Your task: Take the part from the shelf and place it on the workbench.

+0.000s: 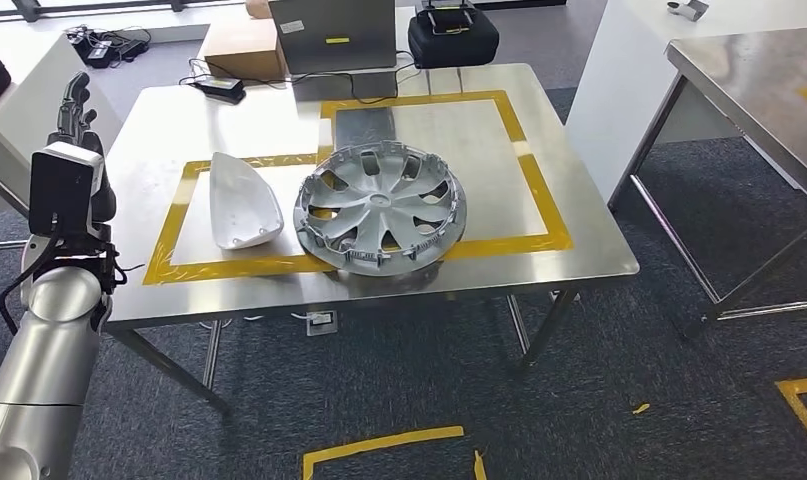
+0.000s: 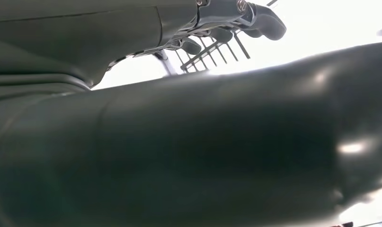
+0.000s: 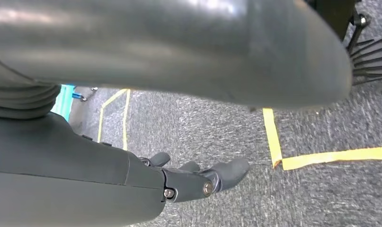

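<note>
From the head camera I saw the steel workbench [image 1: 579, 215] ahead, marked with a frame of yellow tape [image 1: 539, 190]. Two parts lay on it inside the tape: a silver wheel cover [image 1: 380, 206], lying flat with its spokes up near the front edge, and just beside it, toward my left, a white moulded shell [image 1: 241, 200]. Whether the two touched I could not tell. Behind them on the bench stood a grey box [image 1: 334, 35], with a cardboard box [image 1: 242, 47] and a black power adapter [image 1: 219, 87] to its left and a black bag [image 1: 453, 37] to its right. A second steel table [image 1: 749, 75] stood well apart on the right, and yellow tape marks lay on the dark carpet [image 1: 399, 400] below. My left hand [image 1: 74, 115] was raised beside the left edge of the bench, fingers pointing upward and holding nothing; in its wrist view the fingers [image 2: 269, 23] stretched out apart against bright light. My right hand [image 3: 198, 182] hung over the carpet near a taped corner, its fingers [image 3: 231, 172] extended and loosely apart, with nothing in them. Both hands were well apart from the parts on the bench.
</note>
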